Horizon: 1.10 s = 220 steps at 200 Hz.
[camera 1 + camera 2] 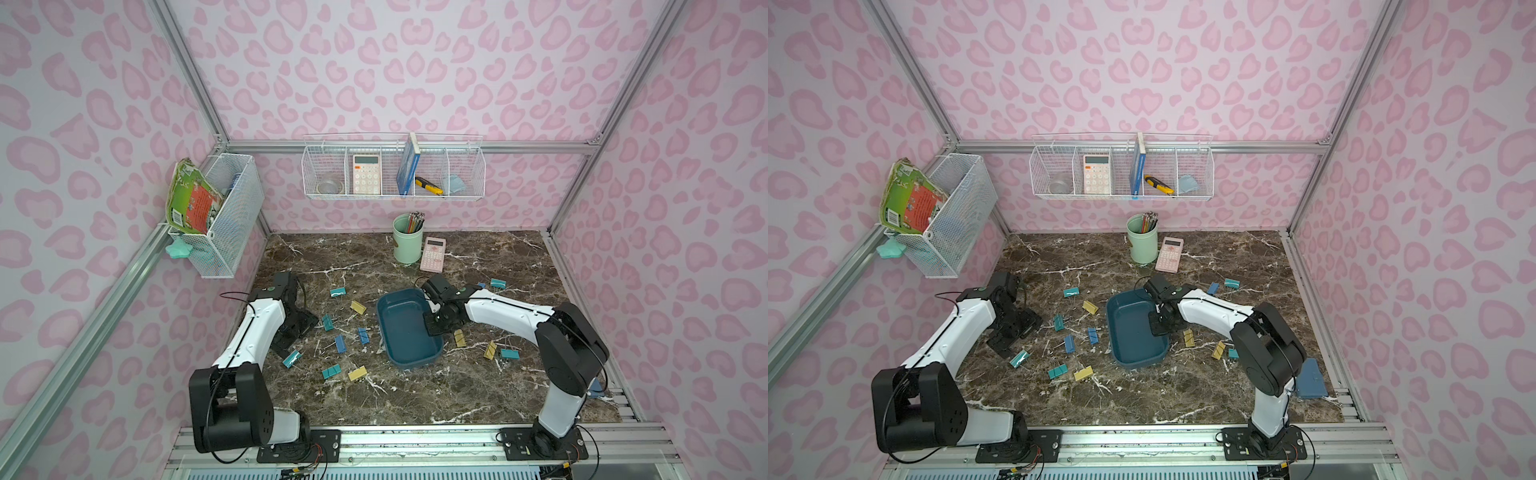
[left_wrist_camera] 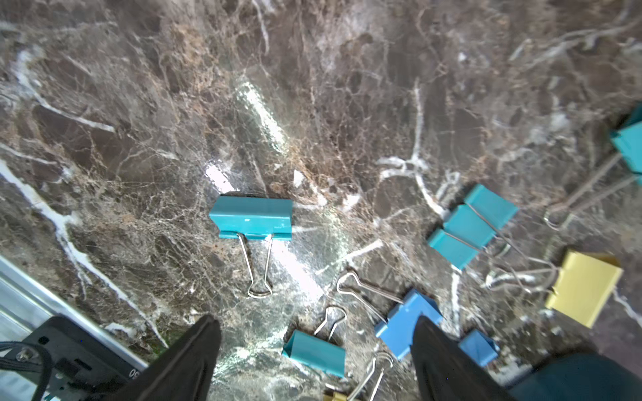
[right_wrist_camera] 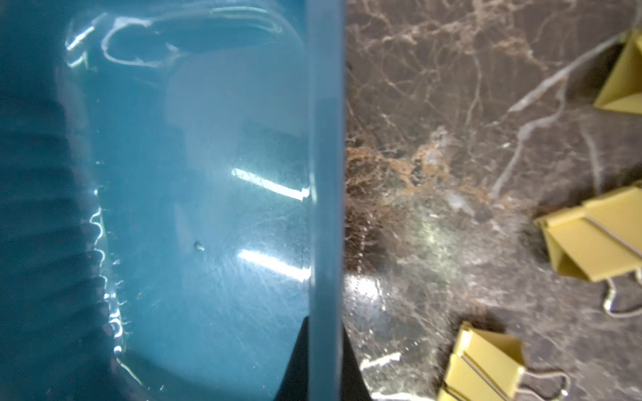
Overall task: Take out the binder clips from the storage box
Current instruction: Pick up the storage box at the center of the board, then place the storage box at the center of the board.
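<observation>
Both top views take in the whole tabletop (image 1: 436,399): the box (image 1: 401,336) sits near its middle, a little toward the right arm, with the clips (image 1: 340,344) scattered on the marble around it, more on its left than on its right. A top view also shows a blue slab (image 1: 1310,380) lying flat beside the right arm's base. Only the right wrist view gives the grip: the right end effector (image 3: 326,333) is closed on the box's right long wall, one finger inside the box and one outside, the rim pinched between them. Three yellow clips (image 3: 590,239) lie on the marble just outside that wall. Only the left wrist view shows the left end effector (image 2: 316,319) spread wide and holding nothing. A teal clip (image 2: 314,352) lies on the tabletop between its fingers, touching neither, and a blue clip (image 2: 399,323) sits partly behind one finger. The box is glossy dark teal plastic, shallow and rectangular with rounded corners. The clips have folded yellow, blue or teal bodies and thin silver wire loops. The tabletop is polished dark brown marble with white veins, throwing back lamp glare. At the rear stands a mint cup (image 1: 408,243) of pencils, with a pink calculator (image 1: 433,253) beside it.
</observation>
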Tool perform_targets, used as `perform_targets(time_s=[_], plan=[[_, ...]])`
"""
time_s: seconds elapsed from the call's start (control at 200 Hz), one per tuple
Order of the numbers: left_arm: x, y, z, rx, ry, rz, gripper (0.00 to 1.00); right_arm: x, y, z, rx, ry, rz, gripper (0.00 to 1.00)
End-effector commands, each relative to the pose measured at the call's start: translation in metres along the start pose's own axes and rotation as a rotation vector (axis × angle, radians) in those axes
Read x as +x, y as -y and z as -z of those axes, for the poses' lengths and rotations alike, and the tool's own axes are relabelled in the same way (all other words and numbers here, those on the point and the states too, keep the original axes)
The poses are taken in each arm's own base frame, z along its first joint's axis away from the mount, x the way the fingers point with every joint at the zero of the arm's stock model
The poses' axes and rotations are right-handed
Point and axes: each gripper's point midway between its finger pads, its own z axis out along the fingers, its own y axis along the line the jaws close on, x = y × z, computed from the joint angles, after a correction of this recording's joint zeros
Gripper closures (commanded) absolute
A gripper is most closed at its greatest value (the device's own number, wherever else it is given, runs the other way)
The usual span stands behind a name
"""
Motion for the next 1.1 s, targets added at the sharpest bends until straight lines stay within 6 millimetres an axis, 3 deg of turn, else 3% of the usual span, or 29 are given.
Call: perform_targets(time_s=[0.0, 0.16, 0.175, 0.265, 0.415, 0.48, 0.525, 0.54, 0.6, 0.645, 0.78, 0.86, 1.095], plan=[[0.011, 0.000, 0.010, 0.029, -0.037, -0.035, 0.09, 0.022, 0.008, 0.013, -0.036, -0.144, 0.006, 1.00], [0.014, 0.007, 0.020, 0.108, -0.019, -0.045, 0.08, 0.052, 0.015, 0.039, -0.077, -0.329, 0.034, 1.00], [0.014, 0.008, 0.020, 0.117, -0.017, -0.046, 0.09, 0.045, 0.011, 0.046, -0.093, -0.317, 0.036, 1.00], [0.016, 0.011, 0.020, 0.145, -0.021, -0.049, 0.08, 0.052, 0.007, 0.062, -0.152, -0.365, 0.025, 1.00], [0.019, 0.013, 0.019, 0.159, -0.031, -0.057, 0.08, 0.070, -0.010, 0.074, -0.230, -0.428, 0.023, 1.00], [0.020, 0.014, 0.018, 0.165, -0.039, -0.060, 0.08, 0.076, 0.002, 0.073, -0.185, -0.436, 0.010, 1.00], [0.021, 0.014, 0.018, 0.169, -0.043, -0.061, 0.08, 0.071, 0.020, 0.076, -0.125, -0.410, -0.008, 1.00], [0.021, 0.015, 0.018, 0.170, -0.044, -0.061, 0.08, 0.078, 0.030, 0.072, -0.100, -0.428, -0.025, 1.00], [0.021, 0.015, 0.018, 0.176, -0.042, -0.060, 0.07, 0.074, 0.054, 0.075, -0.056, -0.403, -0.076, 1.00], [0.022, 0.015, 0.018, 0.179, -0.042, -0.061, 0.07, 0.071, 0.060, 0.077, -0.055, -0.391, -0.094, 1.00], [0.024, 0.015, 0.018, 0.186, -0.050, -0.056, 0.07, 0.074, 0.033, 0.071, -0.052, -0.411, -0.021, 1.00], [0.026, 0.014, 0.020, 0.188, -0.048, -0.053, 0.07, 0.057, 0.019, 0.074, -0.049, -0.347, 0.000, 1.00], [0.026, 0.013, 0.029, 0.202, -0.032, -0.045, 0.07, 0.016, 0.005, 0.064, -0.060, -0.143, -0.061, 1.00]])
